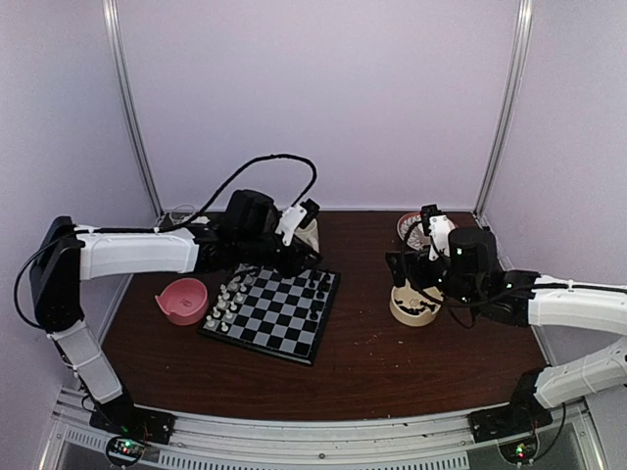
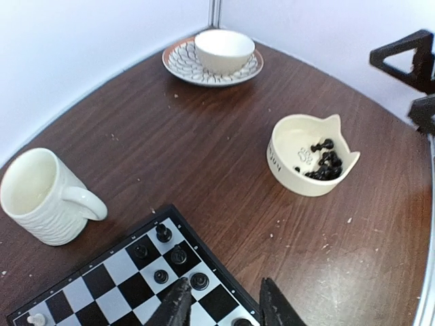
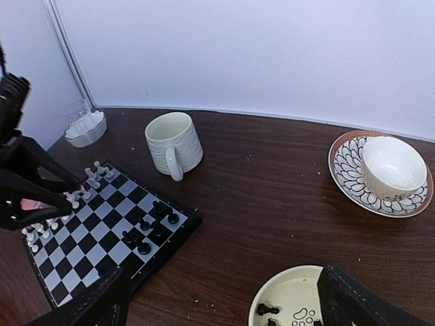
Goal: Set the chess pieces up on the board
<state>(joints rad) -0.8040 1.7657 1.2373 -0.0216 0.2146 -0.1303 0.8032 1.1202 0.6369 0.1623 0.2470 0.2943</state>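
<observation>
Hovering open at the board point(image 2: 102, 285) corner, left end effector point(image 2: 223, 288) is facing tiny black chess pieces point(image 2: 178, 256). Right end effector point(image 3: 221, 275) is gaping too.

You'll find no word you can read outright. The nearest thing is dark lettering on the outer wall of the cream cat-eared ceramic bowl point(image 2: 309, 159), ahead and to the right of your left tool point(image 2: 224, 285); it curves away and stays illegible. A dark paw-print sign is printed on that bowl's inner floor, also showing close by your right tool point(image 3: 224, 295). The small black-and-grey chessboard point(image 2: 122, 285) under the left tool carries tiny pale marks along its black rim, too small to read.
</observation>
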